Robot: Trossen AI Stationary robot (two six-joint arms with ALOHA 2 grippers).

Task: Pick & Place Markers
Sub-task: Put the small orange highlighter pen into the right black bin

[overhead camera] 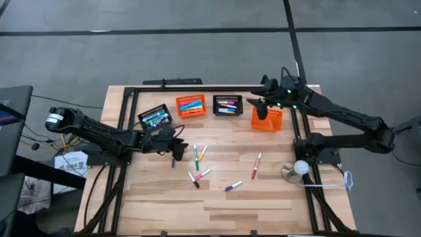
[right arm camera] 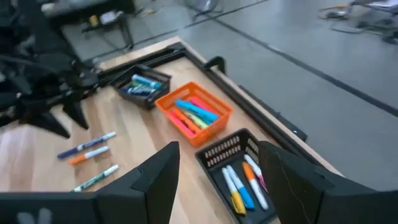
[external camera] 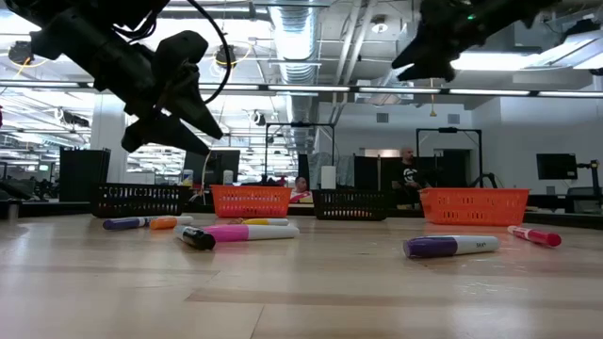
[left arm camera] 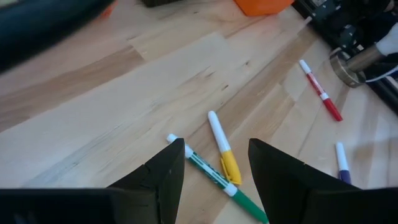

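Note:
Several markers lie loose on the wooden table: green and yellow side by side, pink, purple and red. My left gripper hovers open just left of the green and yellow pair; between its fingers the left wrist view shows the green marker and the yellow marker on the table below. My right gripper hangs open and empty high over the right-hand orange basket. In the low view both the left gripper and the right gripper are clear of the table.
Along the far edge stand a row of small baskets: black, orange and black, each holding markers. A metal frame borders the table. A round metal stand sits at the right. Bare wood lies toward the near edge.

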